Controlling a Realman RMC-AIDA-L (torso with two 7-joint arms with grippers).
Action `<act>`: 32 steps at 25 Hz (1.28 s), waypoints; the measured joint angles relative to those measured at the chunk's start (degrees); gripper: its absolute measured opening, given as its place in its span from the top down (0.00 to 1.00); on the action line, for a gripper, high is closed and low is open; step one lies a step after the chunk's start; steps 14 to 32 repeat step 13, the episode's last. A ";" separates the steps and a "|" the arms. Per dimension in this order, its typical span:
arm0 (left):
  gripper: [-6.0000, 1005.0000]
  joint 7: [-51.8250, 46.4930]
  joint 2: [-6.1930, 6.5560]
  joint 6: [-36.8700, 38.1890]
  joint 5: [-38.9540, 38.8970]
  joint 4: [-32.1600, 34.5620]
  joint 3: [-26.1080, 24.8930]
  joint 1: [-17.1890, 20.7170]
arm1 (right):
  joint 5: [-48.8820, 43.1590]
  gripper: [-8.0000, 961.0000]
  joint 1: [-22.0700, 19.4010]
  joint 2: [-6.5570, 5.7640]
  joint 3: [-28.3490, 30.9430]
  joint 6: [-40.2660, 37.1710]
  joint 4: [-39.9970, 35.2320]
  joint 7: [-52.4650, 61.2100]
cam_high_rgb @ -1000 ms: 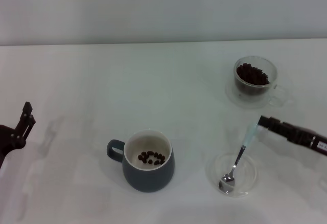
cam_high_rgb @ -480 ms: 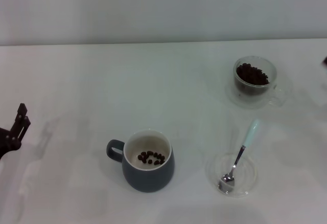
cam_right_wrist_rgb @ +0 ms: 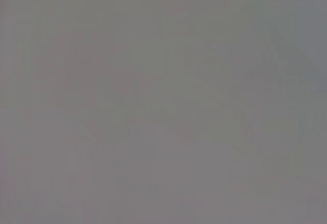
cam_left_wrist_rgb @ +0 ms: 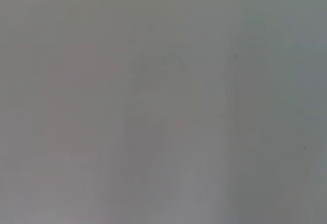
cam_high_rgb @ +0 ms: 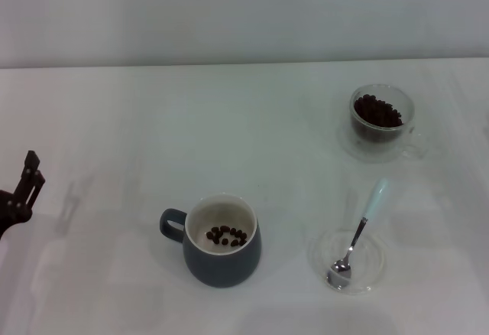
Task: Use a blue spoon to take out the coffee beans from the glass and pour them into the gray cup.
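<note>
Soft, even overhead light; faint shadows; both wrist views featureless grey blur.

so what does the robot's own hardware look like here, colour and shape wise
Only the left tool shows, at the head view's left edge: matte black, angular, with slim prongs rising from a blockier dark body. No cables, markings or sleeves can be made out. The right tool is out of view, and both wrist views show none of the robot's own hardware.

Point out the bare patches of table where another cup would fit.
Widest bare stretch: the table behind the gray cup, left of the glass. Also bare: between the left gripper and the cup. Crowded on the right: the blue spoon lies with its bowl in the clear saucer, just in front of the glass.
</note>
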 joint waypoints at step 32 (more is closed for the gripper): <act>0.23 -0.24 -0.10 0.23 0.01 0.61 -0.01 0.37 | 0.46 0.17 0.27 0.17 0.87 0.93 1.26 -1.37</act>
